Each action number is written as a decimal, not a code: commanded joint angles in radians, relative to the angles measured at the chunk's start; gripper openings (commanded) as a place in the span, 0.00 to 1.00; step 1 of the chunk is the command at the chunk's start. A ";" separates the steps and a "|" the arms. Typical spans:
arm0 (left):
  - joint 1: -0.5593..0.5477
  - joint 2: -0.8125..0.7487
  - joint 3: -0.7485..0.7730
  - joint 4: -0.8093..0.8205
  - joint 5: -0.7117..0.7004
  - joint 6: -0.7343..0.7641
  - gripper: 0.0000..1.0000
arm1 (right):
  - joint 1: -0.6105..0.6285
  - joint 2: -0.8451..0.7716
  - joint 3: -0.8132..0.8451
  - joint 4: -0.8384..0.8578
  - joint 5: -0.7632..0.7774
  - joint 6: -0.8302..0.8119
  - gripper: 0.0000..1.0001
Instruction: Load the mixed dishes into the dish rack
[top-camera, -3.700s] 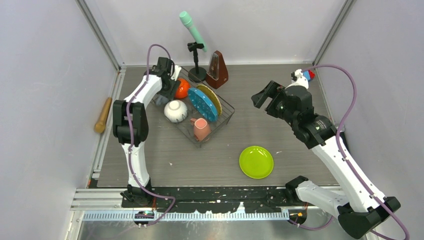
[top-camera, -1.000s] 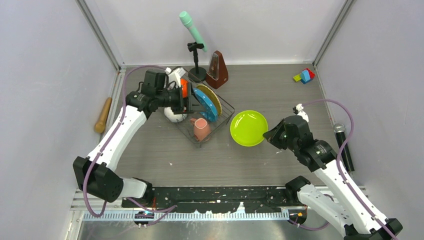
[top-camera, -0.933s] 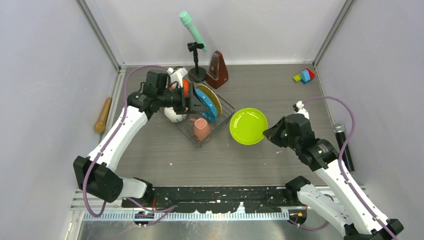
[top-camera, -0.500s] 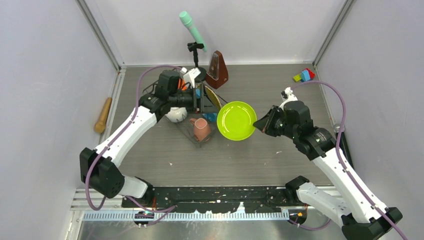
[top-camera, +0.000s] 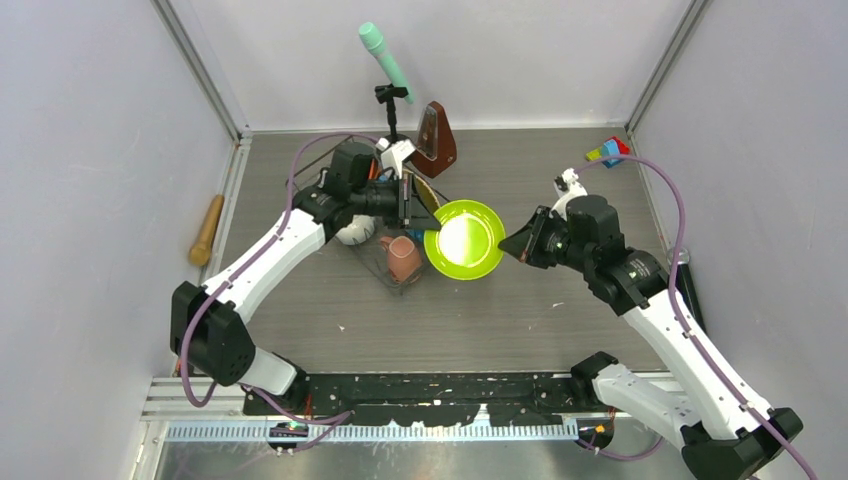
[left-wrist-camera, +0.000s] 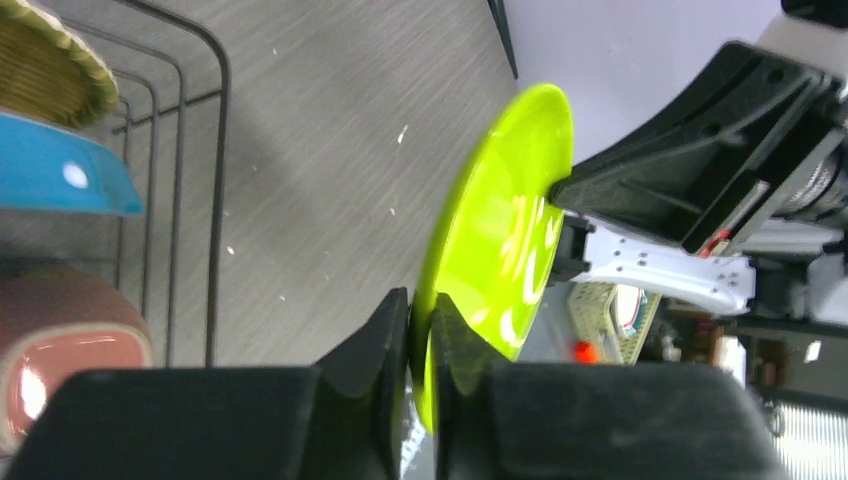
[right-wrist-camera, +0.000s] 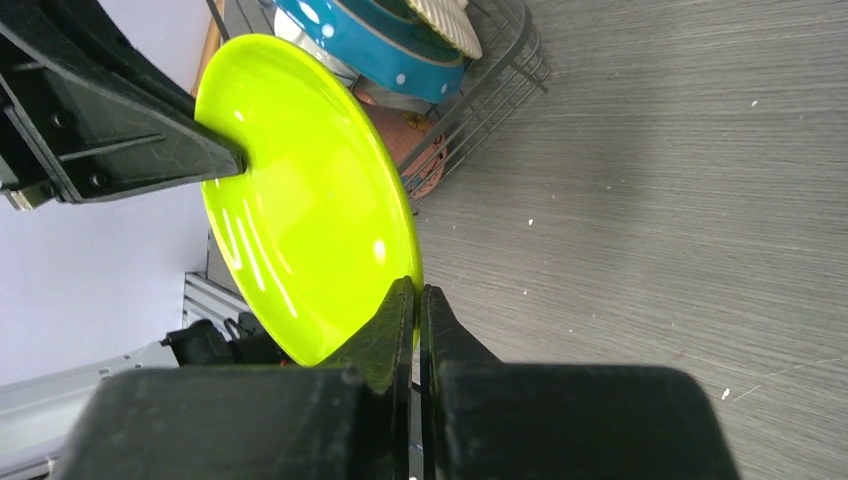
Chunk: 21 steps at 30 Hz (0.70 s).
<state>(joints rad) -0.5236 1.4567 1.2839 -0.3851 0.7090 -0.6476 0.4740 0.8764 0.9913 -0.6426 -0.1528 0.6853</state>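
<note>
The lime-green plate (top-camera: 463, 240) hangs tilted in the air just right of the dish rack (top-camera: 372, 262). My left gripper (top-camera: 418, 212) is shut on its left rim, and the left wrist view shows both pads pressed on the plate (left-wrist-camera: 500, 230) at the left gripper (left-wrist-camera: 420, 305). My right gripper (top-camera: 506, 248) is shut on the opposite rim, pinching the plate (right-wrist-camera: 300, 200) at the right gripper (right-wrist-camera: 416, 290). In the rack (left-wrist-camera: 215, 200) sit the pinkish-tan mug (top-camera: 403, 258), white bowl (top-camera: 352, 232), blue dotted plate (right-wrist-camera: 390, 45) and yellow woven plate (right-wrist-camera: 445, 15).
A brown metronome (top-camera: 435, 140) and a microphone stand (top-camera: 390, 100) stand behind the rack. A wooden rolling pin (top-camera: 207, 230) lies by the left wall. Toy blocks (top-camera: 608, 152) sit at the back right.
The right gripper carried the lime-green plate left toward the rack. The left arm swung right from over the rack and closed its jaws on the plate's left rim.
</note>
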 joint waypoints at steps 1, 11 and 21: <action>-0.007 0.004 0.023 0.085 0.064 0.033 0.00 | 0.003 0.003 0.055 0.077 -0.029 -0.012 0.02; 0.000 -0.094 0.133 -0.192 0.036 0.479 0.00 | 0.002 0.031 0.160 0.040 -0.103 -0.242 0.65; 0.063 -0.082 0.177 -0.236 0.238 0.493 0.00 | 0.006 0.161 0.268 -0.006 -0.261 -0.377 0.61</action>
<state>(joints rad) -0.4774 1.3766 1.4284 -0.6151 0.8402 -0.1673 0.4740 1.0054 1.2163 -0.6342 -0.3309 0.3801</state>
